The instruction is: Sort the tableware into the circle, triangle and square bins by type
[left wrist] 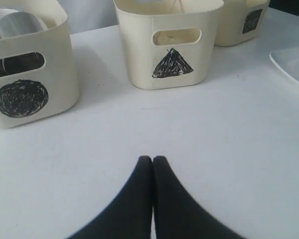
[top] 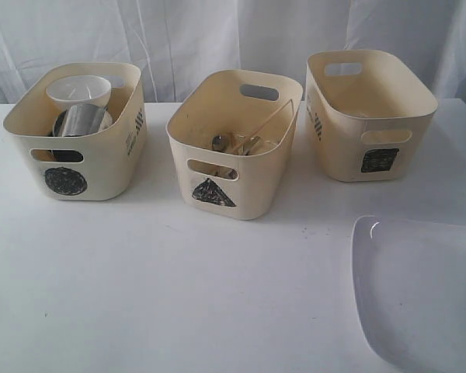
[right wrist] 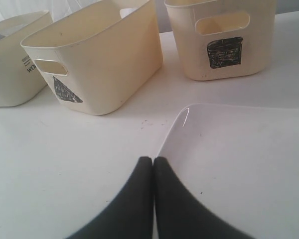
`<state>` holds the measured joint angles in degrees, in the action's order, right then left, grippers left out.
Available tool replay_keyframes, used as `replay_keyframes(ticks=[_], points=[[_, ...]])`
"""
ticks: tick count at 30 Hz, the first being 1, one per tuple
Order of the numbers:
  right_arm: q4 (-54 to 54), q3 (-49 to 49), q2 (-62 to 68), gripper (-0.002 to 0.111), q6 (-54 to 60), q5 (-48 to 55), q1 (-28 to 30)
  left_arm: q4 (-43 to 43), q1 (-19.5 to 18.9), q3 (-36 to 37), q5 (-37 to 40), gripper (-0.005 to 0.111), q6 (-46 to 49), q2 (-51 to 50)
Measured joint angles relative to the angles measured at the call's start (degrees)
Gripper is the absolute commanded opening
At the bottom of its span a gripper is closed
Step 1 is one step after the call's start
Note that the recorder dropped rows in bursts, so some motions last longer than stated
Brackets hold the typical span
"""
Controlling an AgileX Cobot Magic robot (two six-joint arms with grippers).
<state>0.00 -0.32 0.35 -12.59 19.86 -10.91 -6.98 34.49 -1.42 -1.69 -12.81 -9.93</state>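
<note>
**White table, three cream bins, one plate outside them**

White covers the whole table (top: 217, 295), the largest thing in sight. Next comes the plate (top: 419, 295), white with rounded corners. It lies flat at the front right, cut off by the edge of the exterior view. It sits in front of the square bin (top: 342, 148) and well apart from it, in no bin at all.

Three alike cream bins stand in a row toward the back, each with slot handles and a black scribbled mark on the side facing front. The circle bin (top: 101, 167) is on the left, the triangle bin (top: 256, 183) in the middle, and the square bin on the right.

Inside the circle bin a small white bowl (top: 78, 92) rests on top of a tilted steel mug (top: 81, 120). What lies beneath them cannot be made out.

In the triangle bin a spoon (top: 218, 142) lies on the floor among other steel cutlery too small to tell apart. Two thin chopsticks (top: 268, 124) lean up toward the far right wall.

Left gripper (left wrist: 152, 160): its black fingers are pressed together with nothing between them, over bare table in front of the circle and triangle bins.

Right gripper (right wrist: 153, 160): its fingers are likewise pressed together and hold nothing. They are well above the plate's left rim, and do not touch it.
</note>
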Motion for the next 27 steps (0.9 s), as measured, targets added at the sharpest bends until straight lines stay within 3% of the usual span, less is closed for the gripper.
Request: replay_keyframes(ticks=[8,18,27], points=[[0.0,0.0,0.0,0.0,0.0,0.0,0.0,-0.2,0.1,1.3,6.3,0.0,0.0,8.9],[0.0,0.0,0.0,0.0,0.0,0.0,0.0,-0.2,1.8,1.3,11.5,0.0,0.0,9.7],[0.0,0.0,0.0,0.0,0.0,0.0,0.0,-0.2,1.8,1.3,7.6,0.0,0.0,9.7]])
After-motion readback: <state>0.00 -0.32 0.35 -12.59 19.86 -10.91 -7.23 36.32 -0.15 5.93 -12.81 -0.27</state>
